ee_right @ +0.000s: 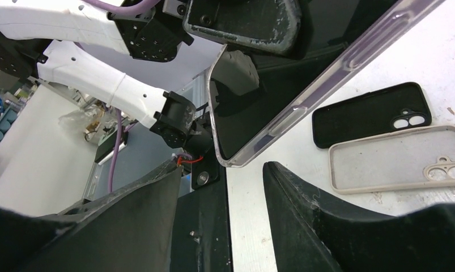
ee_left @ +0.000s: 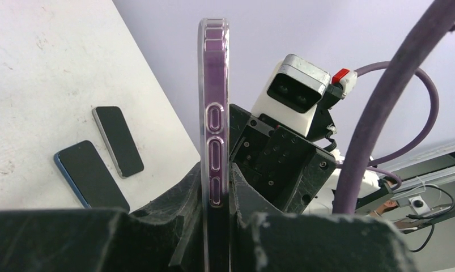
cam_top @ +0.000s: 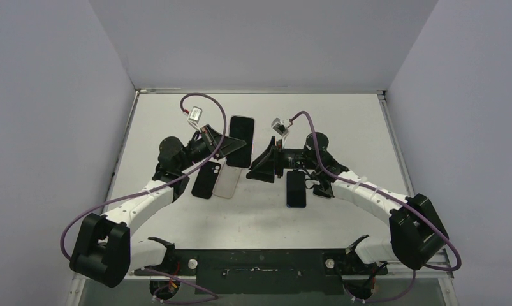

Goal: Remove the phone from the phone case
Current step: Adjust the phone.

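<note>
A purple phone in a clear case [cam_top: 241, 140] is held up off the table by my left gripper [cam_top: 225, 146], which is shut on its middle. In the left wrist view the cased phone [ee_left: 213, 107] stands edge-on between the fingers of the left gripper [ee_left: 216, 190], side buttons showing. My right gripper [cam_top: 264, 163] is open just to the right of the phone, not touching it. In the right wrist view the clear-cased phone [ee_right: 270, 107] hangs just beyond the open right gripper [ee_right: 225, 190], its lower corner near the gap between the fingers.
An empty black case [cam_top: 206, 180] and an empty beige case [cam_top: 228, 182] lie on the table under the left arm; both show in the right wrist view, black [ee_right: 369, 113], beige [ee_right: 392, 161]. A blue phone [cam_top: 296, 189] and a second phone [ee_left: 118, 140] lie by the right arm.
</note>
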Motion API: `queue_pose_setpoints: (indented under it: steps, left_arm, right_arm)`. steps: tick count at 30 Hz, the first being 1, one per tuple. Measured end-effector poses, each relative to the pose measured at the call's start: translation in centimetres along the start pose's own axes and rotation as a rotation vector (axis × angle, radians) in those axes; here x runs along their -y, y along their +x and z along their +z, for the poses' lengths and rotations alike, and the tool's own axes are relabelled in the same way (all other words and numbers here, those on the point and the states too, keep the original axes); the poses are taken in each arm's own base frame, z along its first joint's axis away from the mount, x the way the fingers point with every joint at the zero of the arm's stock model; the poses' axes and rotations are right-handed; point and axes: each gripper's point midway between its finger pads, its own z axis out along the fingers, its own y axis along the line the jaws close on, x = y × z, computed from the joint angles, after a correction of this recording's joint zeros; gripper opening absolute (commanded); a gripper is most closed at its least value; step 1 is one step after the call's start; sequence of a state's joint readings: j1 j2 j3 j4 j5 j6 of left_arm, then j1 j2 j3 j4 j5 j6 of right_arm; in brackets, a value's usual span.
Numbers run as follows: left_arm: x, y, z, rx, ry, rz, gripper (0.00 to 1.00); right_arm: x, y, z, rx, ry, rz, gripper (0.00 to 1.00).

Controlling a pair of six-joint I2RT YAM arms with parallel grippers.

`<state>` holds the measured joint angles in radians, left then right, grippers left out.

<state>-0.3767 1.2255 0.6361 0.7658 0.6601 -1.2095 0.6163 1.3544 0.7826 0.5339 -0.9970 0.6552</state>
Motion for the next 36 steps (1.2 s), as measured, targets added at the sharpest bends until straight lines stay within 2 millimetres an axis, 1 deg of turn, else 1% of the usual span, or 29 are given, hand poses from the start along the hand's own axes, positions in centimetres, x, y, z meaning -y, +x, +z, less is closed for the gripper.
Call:
queue_pose_setpoints:
  steps: [7, 11, 13, 17, 19, 22, 25, 36]
  left_arm:
    - [0.4, -0.1, 0.1, 0.008, 0.011, -0.023, 0.0]
    - [0.6, 0.0, 0.1, 0.006, 0.019, -0.025, 0.0]
    - [0.7, 0.0, 0.1, 0.004, 0.022, -0.025, 0.0]
    - [1.0, 0.1, 0.1, -0.001, 0.034, -0.021, 0.0]
    - [1.2, 0.1, 0.1, -0.003, 0.042, -0.023, 0.0]
    - [1.5, 0.2, 0.1, -0.011, 0.055, -0.015, 0.0]
    - [1.7, 0.3, 0.0, -0.016, 0.065, -0.013, 0.0]
    - [1.5, 0.1, 0.5, -0.036, 0.086, -0.023, 0.0]
  right_arm:
    - [-0.5, -0.2, 0.0, 0.002, -0.03, -0.035, 0.49]
    - [-0.6, -1.0, 0.4, 0.013, -0.05, -0.056, 0.46]
    - [-0.6, -1.3, 0.6, 0.02, -0.056, -0.055, 0.43]
    - [-0.5, -1.5, 0.8, 0.031, -0.067, -0.052, 0.29]
    - [-0.5, -1.5, 0.9, 0.03, -0.076, -0.052, 0.19]
    - [-0.6, -1.2, 0.9, 0.016, -0.087, -0.033, 0.09]
    - [-0.7, -1.2, 0.9, 0.002, -0.101, -0.07, 0.0]
    - [0.4, -1.3, 0.7, -0.133, -0.065, -0.268, 0.0]
